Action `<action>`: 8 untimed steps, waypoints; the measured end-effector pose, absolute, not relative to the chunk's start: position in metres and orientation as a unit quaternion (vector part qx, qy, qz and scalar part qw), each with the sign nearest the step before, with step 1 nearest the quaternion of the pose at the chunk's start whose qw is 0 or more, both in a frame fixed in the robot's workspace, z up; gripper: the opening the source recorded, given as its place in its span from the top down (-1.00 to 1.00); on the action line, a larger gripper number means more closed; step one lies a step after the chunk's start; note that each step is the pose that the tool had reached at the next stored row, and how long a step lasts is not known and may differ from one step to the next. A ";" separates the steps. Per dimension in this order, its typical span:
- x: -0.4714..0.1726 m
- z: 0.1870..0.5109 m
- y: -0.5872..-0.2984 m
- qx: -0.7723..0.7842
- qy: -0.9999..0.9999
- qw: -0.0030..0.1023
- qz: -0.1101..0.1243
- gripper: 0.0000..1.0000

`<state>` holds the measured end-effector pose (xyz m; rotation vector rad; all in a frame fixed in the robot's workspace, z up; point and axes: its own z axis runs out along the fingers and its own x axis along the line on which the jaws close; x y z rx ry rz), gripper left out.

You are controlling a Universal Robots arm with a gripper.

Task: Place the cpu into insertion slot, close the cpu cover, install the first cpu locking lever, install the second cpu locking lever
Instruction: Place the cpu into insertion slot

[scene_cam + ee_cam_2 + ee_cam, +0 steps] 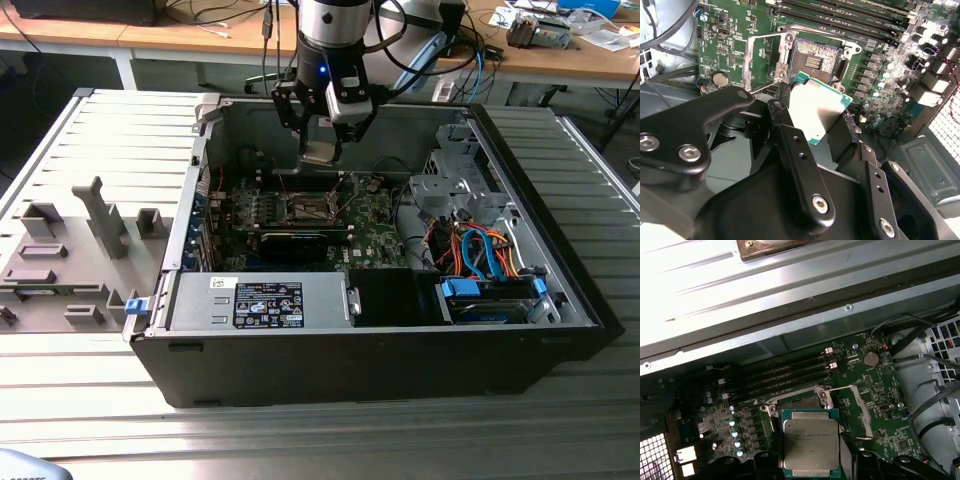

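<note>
The arm comes straight down from above into the open computer case [560, 300], wrist vertical, and the gripper [322, 140] hangs above the insertion slot [305, 207], clear of the green motherboard [375, 235]. In the second wrist view the two black fingers [790, 145] are spread wide on the cpu [817, 112], one on each of two opposite edges, so the chip sits clamped between them.

The cpu [320, 153] is up in the air over the slot, not seated. It lies roughly flat, metal lid facing up and away from the slot. In the first wrist view the cpu [811, 442] looks close to square, a touch longer one way, and that longer side runs across the line of the black memory slots [790, 372] beyond the insertion slot.

It shows a pale silver-grey lid with a stepped rim, a thin green border around it and faint print on top.

The insertion slot [814, 60] lies bare, its dark contact field exposed inside the silver rim. The cpu cover [748, 62] stands swung open just beside the slot, its thin silver frame [862, 412] off the slot opening.
</note>
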<state>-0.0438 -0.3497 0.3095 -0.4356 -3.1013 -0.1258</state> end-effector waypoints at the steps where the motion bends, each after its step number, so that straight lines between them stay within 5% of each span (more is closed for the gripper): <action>1: -0.044 0.309 -0.350 -0.141 -0.989 0.004 -0.040 -0.08; 8: -0.044 0.309 -0.350 -0.149 -0.988 0.003 -0.040 -0.08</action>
